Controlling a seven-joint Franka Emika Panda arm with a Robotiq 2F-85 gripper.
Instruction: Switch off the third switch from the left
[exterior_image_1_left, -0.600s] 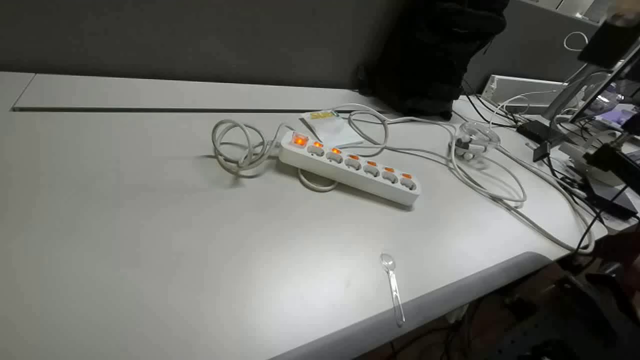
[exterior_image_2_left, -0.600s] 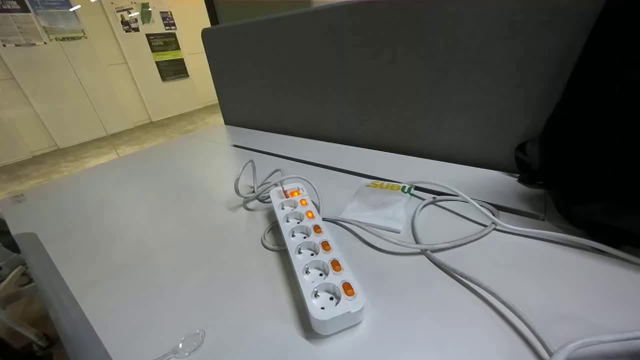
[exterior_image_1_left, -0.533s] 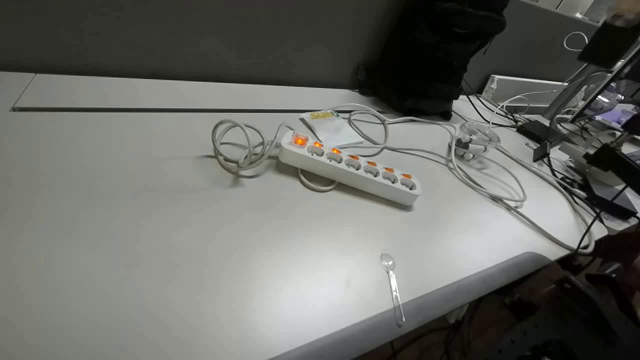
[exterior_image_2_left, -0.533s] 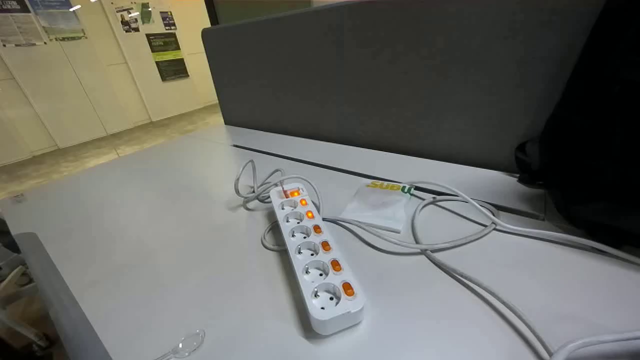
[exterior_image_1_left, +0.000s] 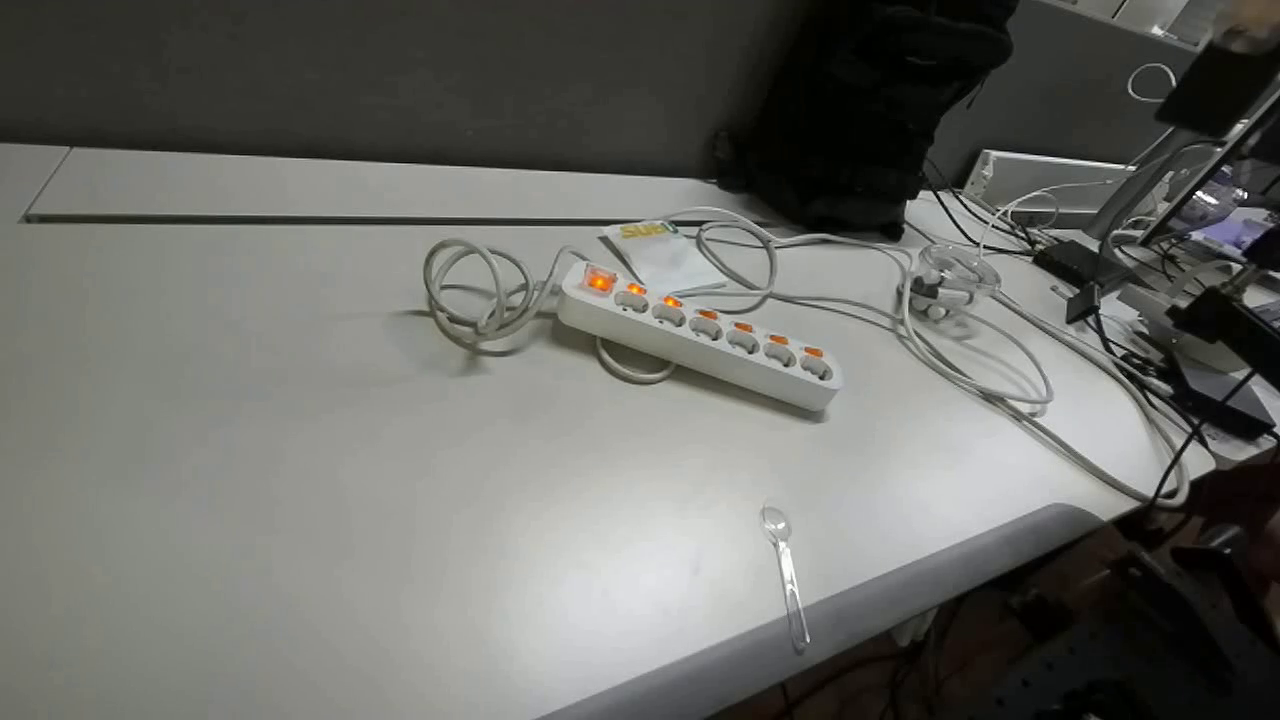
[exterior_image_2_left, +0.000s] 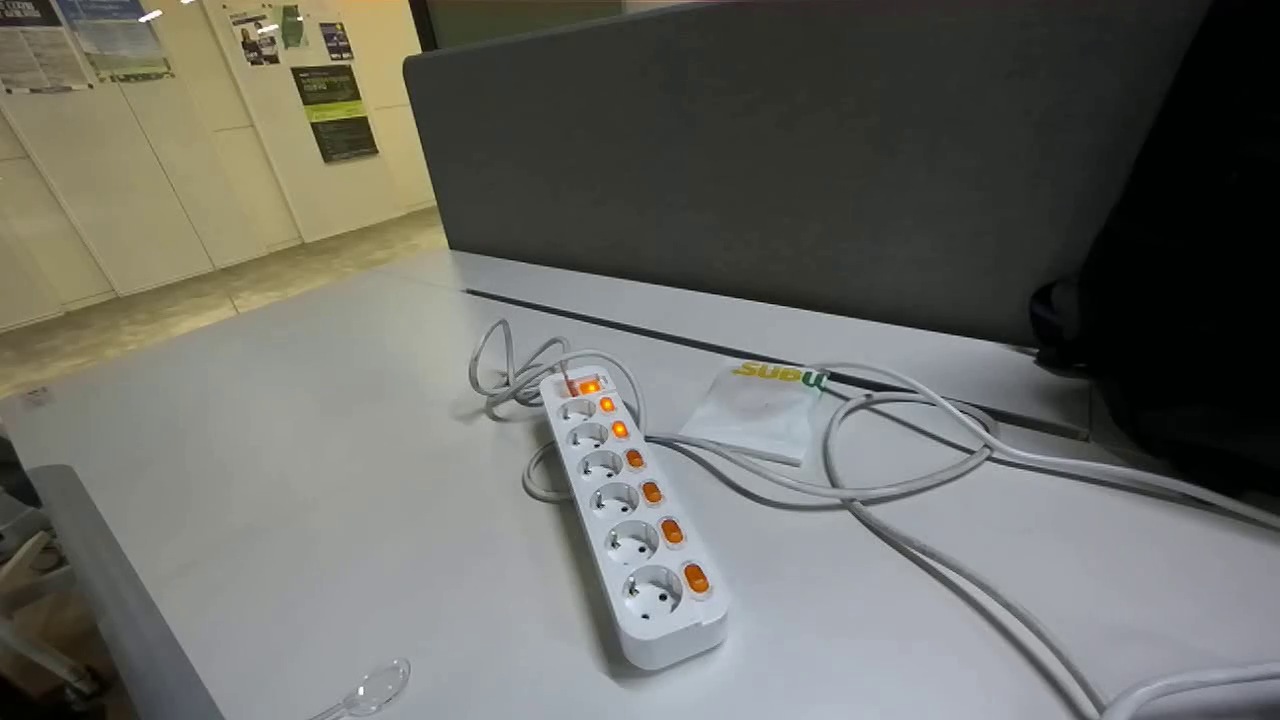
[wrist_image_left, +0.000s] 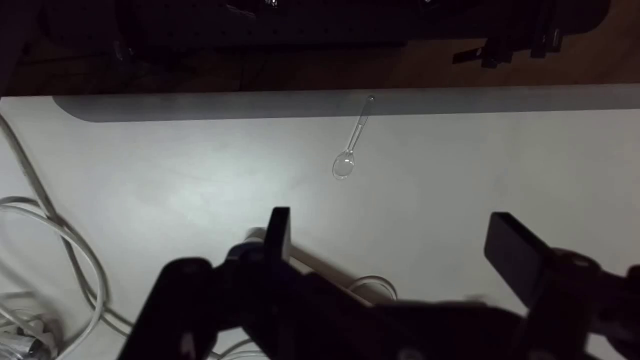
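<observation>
Gripper (wrist_image_left: 391, 227): fingers spread wide, desk (exterior_image_1_left: 300, 480) visible between the tips; hides most of the power strip (exterior_image_1_left: 690, 350) in wrist view.
3rd switch from the left (exterior_image_1_left: 672, 301): small orange rocker on the strip, glowing in both exterior views; count takes the large end switch (exterior_image_1_left: 600, 281) as 1.
Also lit: large end switch, plus the small neighbor (exterior_image_1_left: 636, 289) between it and the 3rd.
Look unlit: 4 remaining small switches (exterior_image_2_left: 652, 492).
Power strip: long, white, slanted on the desk, 6 round sockets (exterior_image_2_left: 632, 542) facing up.
Coiled cord (exterior_image_1_left: 488, 326): beside the strip's large-switch end.
White packet (exterior_image_2_left: 752, 422): yellow and green print, between strip and gray partition (exterior_image_1_left: 350, 80), near the lit switches.
Loose cable (exterior_image_2_left: 1100, 468): pale, looped beside the packet.
Spoon (exterior_image_1_left: 789, 582): clear, handle over the gray edge band (exterior_image_1_left: 900, 598), bowl end toward the strip, well apart from it.
Black bag (exterior_image_1_left: 860, 130): upright, in front of the partition.
</observation>
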